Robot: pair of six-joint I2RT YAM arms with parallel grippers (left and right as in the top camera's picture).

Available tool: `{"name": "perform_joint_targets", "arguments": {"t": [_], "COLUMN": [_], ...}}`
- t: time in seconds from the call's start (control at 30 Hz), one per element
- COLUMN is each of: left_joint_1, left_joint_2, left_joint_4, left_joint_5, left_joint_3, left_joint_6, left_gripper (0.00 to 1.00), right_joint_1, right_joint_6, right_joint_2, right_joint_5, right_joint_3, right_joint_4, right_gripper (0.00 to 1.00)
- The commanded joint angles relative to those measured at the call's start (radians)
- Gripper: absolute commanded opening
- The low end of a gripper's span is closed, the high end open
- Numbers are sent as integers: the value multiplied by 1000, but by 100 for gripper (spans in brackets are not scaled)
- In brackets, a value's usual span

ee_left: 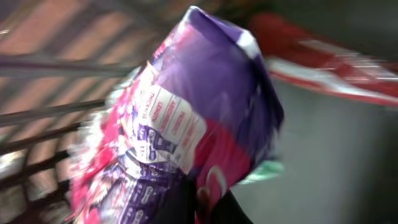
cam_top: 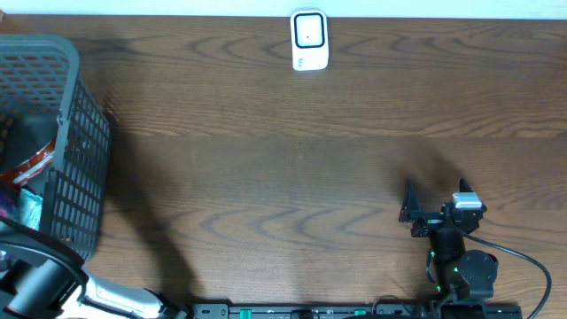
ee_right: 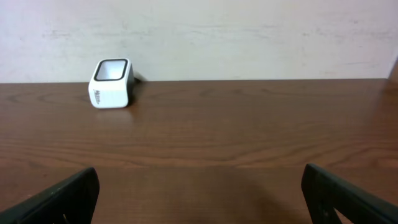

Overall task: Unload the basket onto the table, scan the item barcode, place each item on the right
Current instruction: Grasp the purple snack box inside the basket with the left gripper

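Basket: a dark grey mesh basket (cam_top: pixel 73 133) stands at the left edge of the worktop (cam_top: pixel 266 177), partly cut off by the overhead frame.
Basket contents: a red packet (cam_top: pixel 31 167) with white trim lies against the inside wall. A teal wrapper (cam_top: pixel 28 208) lies just nearer the front edge. What lies deeper in the basket is too dark to make out.
Item: a purple packet (ee_left: pixel 211 93) with pink panels and a white printed label fills the left wrist view. It is tilted and blurred, with the basket bars (ee_left: pixel 37 112) just beside it and the red packet (ee_left: pixel 329 62) behind it. A barcode cannot be made out in the blur.
Left arm: the left arm (cam_top: pixel 35 275) comes in at the front left corner and reaches into the basket's near end.
Left fingers: the left fingers (ee_left: pixel 217 210) are clenched, a dark shape at the bottom of the wrist view, pinching the purple packet's lower edge.
Scanner: a small white scanner (cam_top: pixel 309 40) with a dark-rimmed window stands at the middle of the far edge, well apart from the basket. From the right wrist it sits to the left (ee_right: pixel 112 83) in front of a pale wall (ee_right: pixel 249 37).
Right fingers: the right fingers (ee_right: pixel 62 199) are spread wide and released, with nothing between them. They are low over the worktop near the front right corner (cam_top: pixel 412 208) and point toward the far edge.
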Motion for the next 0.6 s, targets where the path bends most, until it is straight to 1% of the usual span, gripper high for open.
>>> {"name": "perform_joint_targets", "arguments": {"t": [0.0,0.1,0.2,0.3,0.37,0.5,0.53,0.57], "left_joint_1": [-10,-10,-10,-14,-24,-72,-86,-99], "left_joint_2": [-98,-205,-317,-421,-471,-481,-471,-457], "left_joint_4": [3,76,162,221,248,243,222,199], "left_joint_5": [326,443,505,511,511,496,480,459], "left_joint_3": [83,114,114,114,114,112,109,105], "left_joint_6": [-24,-127,-203,-234,-282,-290,-272,-245], "left_gripper": [7,7,7,7,7,8,23,55], "right_joint_1": [-7,-7,-7,-7,-7,-7,-7,-7], "right_joint_6": [10,10,10,10,10,10,10,10], "right_joint_2": [-5,-5,-5,-5,-5,-5,-5,-5], "right_joint_5": [-2,-2,-2,-2,-2,-2,-2,-2], "right_joint_3": [-2,-2,-2,-2,-2,-2,-2,-2], "right_joint_4": [-3,-3,-3,-3,-3,-3,-3,-3], "right_gripper": [99,99,99,99,99,99,99,99]}}
